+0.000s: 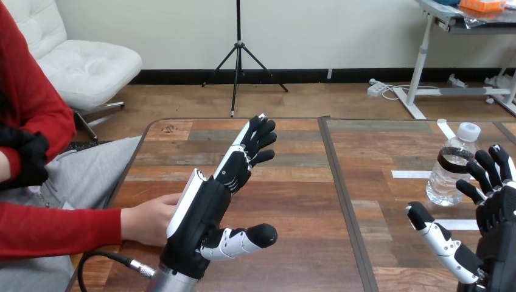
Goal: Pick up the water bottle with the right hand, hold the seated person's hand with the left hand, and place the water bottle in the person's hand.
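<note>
A clear water bottle (451, 165) with a white cap and a dark band stands upright on the right part of the wooden table (292, 182). My right hand (496, 219) is just right of and nearer than the bottle, open, its fingers raised beside it and the thumb spread low, apart from the bottle. My left hand (204, 207) is over the table's left part, open, fingers stretched out forward and the thumb pointing right. The person's hand (149, 219) lies directly behind my left palm at the table's left edge; I cannot tell whether they touch.
A dark seam (341, 201) runs front to back between the two table halves. White tape strips (414, 174) lie on the table near the bottle. The person's red-sleeved forearm (55, 231) reaches in from the left.
</note>
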Robot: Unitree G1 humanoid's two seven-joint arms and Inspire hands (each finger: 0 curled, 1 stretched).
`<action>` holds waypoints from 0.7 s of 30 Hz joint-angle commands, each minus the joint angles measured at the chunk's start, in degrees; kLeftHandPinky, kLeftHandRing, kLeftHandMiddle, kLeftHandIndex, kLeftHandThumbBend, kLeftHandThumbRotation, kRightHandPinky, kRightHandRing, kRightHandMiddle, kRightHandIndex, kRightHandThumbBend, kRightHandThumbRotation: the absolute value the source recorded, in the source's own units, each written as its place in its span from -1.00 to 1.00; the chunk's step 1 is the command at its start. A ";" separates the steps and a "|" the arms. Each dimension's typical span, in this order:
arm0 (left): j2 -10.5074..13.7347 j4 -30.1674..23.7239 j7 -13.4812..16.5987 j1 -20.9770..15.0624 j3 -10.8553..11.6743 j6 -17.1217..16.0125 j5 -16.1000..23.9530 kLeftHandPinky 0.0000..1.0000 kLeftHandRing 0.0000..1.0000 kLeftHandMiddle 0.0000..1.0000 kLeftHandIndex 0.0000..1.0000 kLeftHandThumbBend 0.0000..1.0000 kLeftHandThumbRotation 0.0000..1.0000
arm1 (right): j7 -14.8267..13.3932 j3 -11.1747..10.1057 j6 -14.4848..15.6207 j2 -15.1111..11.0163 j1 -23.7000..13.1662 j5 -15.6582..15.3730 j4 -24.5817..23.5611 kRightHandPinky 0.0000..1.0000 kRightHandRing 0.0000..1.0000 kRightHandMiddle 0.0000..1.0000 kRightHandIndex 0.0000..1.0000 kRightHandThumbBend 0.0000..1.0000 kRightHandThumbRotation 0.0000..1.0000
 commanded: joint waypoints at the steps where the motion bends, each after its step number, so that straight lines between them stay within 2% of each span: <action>1: -0.30 -2.09 0.26 -1.71 -0.20 -0.36 -0.79 0.73 0.85 0.89 0.95 0.85 0.49 | 0.17 1.16 -0.08 1.22 -3.50 0.36 -1.85 0.52 0.72 0.76 0.80 1.00 -0.41; 13: -0.48 -1.86 0.86 -1.67 0.00 -0.62 0.11 0.72 0.85 0.90 0.95 0.85 0.50 | -0.70 2.51 0.69 3.33 -6.30 -1.31 -1.14 0.57 0.75 0.76 0.84 1.00 -0.44; 21: -0.68 -1.89 0.50 -1.71 -0.45 -0.25 -0.37 0.74 0.87 0.91 0.96 0.86 0.49 | -2.12 3.91 1.53 5.45 -9.36 -2.63 1.42 0.78 0.87 0.85 0.93 1.00 -0.45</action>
